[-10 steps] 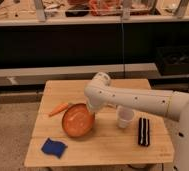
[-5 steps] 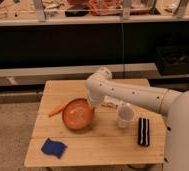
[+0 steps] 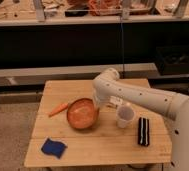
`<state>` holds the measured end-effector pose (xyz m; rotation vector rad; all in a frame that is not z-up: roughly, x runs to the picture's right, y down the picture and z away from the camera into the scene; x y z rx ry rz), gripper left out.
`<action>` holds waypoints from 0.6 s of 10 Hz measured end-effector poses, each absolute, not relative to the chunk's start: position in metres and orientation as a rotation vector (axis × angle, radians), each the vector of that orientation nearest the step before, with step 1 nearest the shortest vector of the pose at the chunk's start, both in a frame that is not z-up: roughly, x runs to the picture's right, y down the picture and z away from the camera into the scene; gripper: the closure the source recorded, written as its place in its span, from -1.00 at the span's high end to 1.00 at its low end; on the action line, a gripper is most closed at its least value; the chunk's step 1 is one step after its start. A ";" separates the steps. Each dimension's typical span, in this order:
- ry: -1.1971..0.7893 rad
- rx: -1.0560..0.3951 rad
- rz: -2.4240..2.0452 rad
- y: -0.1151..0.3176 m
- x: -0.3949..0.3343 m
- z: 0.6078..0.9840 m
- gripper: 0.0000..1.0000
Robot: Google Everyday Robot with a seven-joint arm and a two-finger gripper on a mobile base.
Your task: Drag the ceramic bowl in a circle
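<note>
The ceramic bowl (image 3: pixel 82 113) is wide, shallow and glossy orange-brown. It sits on the wooden table (image 3: pixel 108 145), left of centre. My gripper (image 3: pixel 97 104) reaches down from the white arm (image 3: pixel 138 95) to the bowl's right rim, at or touching it. The arm's wrist hides the contact point.
An orange carrot (image 3: pixel 58 108) lies just left of the bowl. A small white cup (image 3: pixel 124 116) stands right of the bowl. A dark packet (image 3: pixel 144 131) lies at the right edge. A blue sponge (image 3: pixel 54 148) lies at the front left. Shelving stands behind the table.
The bowl has slid to the right and slightly back, away from the carrot's tip. The arm has drawn back toward the table's far side with it.
</note>
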<state>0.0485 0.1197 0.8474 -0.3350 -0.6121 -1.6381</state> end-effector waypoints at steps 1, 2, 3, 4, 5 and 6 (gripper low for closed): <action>-0.617 -0.337 -1.622 0.123 0.057 0.846 -0.98; -0.620 -0.338 -1.612 0.126 0.062 0.845 -0.98; -0.624 -0.339 -1.611 0.129 0.066 0.843 -0.98; -0.622 -0.342 -1.603 0.133 0.076 0.840 -0.98; -0.621 -0.346 -1.589 0.138 0.088 0.836 -0.98; -0.625 -0.346 -1.583 0.141 0.092 0.835 -0.98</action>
